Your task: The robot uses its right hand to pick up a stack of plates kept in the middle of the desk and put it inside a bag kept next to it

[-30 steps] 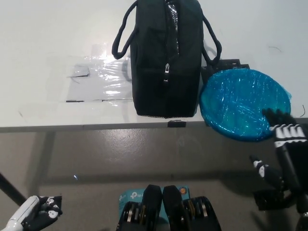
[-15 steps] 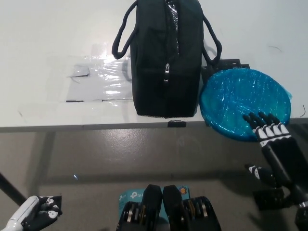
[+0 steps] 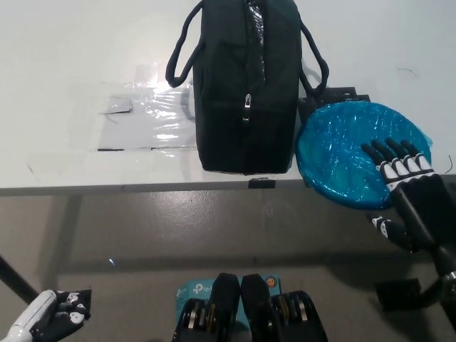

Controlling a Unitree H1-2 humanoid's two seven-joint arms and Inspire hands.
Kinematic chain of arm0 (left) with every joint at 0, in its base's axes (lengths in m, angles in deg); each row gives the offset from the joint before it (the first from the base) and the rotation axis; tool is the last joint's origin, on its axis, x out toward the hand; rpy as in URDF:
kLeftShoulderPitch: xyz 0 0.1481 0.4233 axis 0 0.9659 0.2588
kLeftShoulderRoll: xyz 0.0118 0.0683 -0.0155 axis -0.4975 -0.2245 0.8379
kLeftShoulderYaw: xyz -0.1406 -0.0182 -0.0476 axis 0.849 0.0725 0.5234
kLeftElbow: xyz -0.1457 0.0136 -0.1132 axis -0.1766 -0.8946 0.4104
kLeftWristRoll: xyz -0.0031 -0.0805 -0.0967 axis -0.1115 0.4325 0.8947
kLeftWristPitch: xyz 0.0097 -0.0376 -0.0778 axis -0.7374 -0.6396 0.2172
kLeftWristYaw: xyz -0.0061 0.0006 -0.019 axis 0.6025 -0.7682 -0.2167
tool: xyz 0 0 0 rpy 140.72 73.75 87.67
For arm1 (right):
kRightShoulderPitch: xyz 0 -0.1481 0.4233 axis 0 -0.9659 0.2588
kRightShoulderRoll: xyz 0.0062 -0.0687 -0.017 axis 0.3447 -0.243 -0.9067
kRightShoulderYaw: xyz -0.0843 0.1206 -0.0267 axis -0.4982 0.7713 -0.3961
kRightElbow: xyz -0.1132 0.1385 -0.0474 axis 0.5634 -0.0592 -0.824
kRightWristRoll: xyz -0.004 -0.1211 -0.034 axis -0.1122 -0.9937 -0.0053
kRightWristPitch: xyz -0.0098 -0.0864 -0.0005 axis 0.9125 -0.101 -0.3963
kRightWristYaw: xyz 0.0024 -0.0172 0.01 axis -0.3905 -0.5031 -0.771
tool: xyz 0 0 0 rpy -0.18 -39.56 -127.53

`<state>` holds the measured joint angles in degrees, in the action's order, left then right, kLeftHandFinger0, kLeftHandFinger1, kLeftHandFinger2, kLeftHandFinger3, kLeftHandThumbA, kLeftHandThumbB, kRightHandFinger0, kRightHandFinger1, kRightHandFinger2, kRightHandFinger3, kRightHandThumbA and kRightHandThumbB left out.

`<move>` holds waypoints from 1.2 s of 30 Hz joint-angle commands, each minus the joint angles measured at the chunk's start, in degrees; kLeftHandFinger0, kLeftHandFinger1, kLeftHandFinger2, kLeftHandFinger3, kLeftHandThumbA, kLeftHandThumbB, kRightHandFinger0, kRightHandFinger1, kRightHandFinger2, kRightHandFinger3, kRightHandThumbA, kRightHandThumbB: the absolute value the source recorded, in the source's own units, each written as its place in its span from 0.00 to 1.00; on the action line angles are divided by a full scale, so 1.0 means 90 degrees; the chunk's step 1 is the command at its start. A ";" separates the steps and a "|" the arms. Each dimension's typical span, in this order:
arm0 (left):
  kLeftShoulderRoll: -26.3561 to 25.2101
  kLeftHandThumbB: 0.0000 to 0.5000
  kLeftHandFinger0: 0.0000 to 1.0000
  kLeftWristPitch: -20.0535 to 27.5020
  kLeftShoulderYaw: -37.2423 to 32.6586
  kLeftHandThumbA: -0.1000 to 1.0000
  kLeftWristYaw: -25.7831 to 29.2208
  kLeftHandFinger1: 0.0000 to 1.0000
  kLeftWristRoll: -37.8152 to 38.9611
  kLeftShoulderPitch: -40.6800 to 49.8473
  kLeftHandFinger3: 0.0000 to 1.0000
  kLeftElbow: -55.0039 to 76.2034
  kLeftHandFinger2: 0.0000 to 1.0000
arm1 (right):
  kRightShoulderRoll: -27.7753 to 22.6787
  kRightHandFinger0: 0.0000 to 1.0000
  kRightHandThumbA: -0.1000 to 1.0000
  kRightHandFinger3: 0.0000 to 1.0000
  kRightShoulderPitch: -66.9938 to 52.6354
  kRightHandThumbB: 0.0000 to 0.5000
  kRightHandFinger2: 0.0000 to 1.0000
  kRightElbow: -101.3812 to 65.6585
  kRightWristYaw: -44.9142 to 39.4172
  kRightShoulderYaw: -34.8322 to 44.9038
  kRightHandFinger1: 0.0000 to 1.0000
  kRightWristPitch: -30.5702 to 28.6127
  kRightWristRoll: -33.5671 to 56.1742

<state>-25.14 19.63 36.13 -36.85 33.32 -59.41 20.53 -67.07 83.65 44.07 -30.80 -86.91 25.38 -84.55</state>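
1. Over the plates [image 3: 360, 153] at the desk [image 3: 71, 64] edge: right hand [image 3: 406, 174], fingers spread, grasping nothing.
2. Step: reach (left hand [image 3: 53, 317] idle, state unclear).
3. Next: close, lift toward bag [image 3: 246, 85].

There is only 1 view. The camera sits on the robot's head and looks steeply down. It sees the near edge of the white desk [image 3: 85, 85] across the top half, close enough that the black bag [image 3: 246, 85] looks big, and the grey floor [image 3: 214, 228] below.
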 commanded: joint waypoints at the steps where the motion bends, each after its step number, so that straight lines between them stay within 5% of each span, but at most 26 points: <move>1: -0.0243 0.32 0.78 -0.0024 0.0025 0.00 -0.0216 0.76 -0.0027 -0.0121 0.81 0.0269 0.82 | 0.0033 1.00 0.90 1.00 0.0165 1.00 1.00 0.0112 0.0166 -0.0160 1.00 -0.0070 -0.0334; 13: -0.0225 0.30 0.82 -0.0034 0.0017 0.00 -0.0253 0.79 -0.0167 -0.0144 0.83 0.0226 0.84 | 0.0078 1.00 0.92 1.00 -0.0096 1.00 1.00 0.0542 0.0476 -0.0694 1.00 -0.0076 -0.0868; 19: -0.0204 0.32 0.83 0.0046 0.0030 0.00 -0.0263 0.79 -0.0175 -0.0120 0.82 0.0209 0.84 | 0.0057 1.00 0.86 1.00 0.0166 0.96 1.00 0.0755 0.0532 -0.0253 1.00 0.0426 -0.0796; 20: -0.0212 0.32 0.82 0.0103 0.0025 0.00 -0.0280 0.79 -0.0172 -0.0129 0.83 0.0168 0.84 | 0.0081 1.00 0.78 1.00 0.0236 0.95 1.00 0.0714 0.0471 -0.0104 1.00 0.0485 -0.0651; 23: -0.0234 0.32 0.84 0.0118 0.0000 0.00 -0.0297 0.81 -0.0213 -0.0078 0.84 0.0173 0.85 | -0.0031 1.00 0.84 1.00 0.0632 0.89 1.00 0.0654 0.0613 0.0226 1.00 0.0740 -0.0882; 36: -0.0211 0.33 0.83 0.0124 -0.0010 0.00 -0.0265 0.79 -0.0296 -0.0041 0.81 0.0157 0.82 | -0.0140 1.00 0.78 1.00 0.1088 0.96 1.00 0.0688 0.0882 0.0330 1.00 0.1079 -0.1461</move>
<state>-25.27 19.76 35.95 -38.73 31.64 -59.81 21.25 -67.51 91.61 51.05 -26.04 -84.09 32.85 -95.14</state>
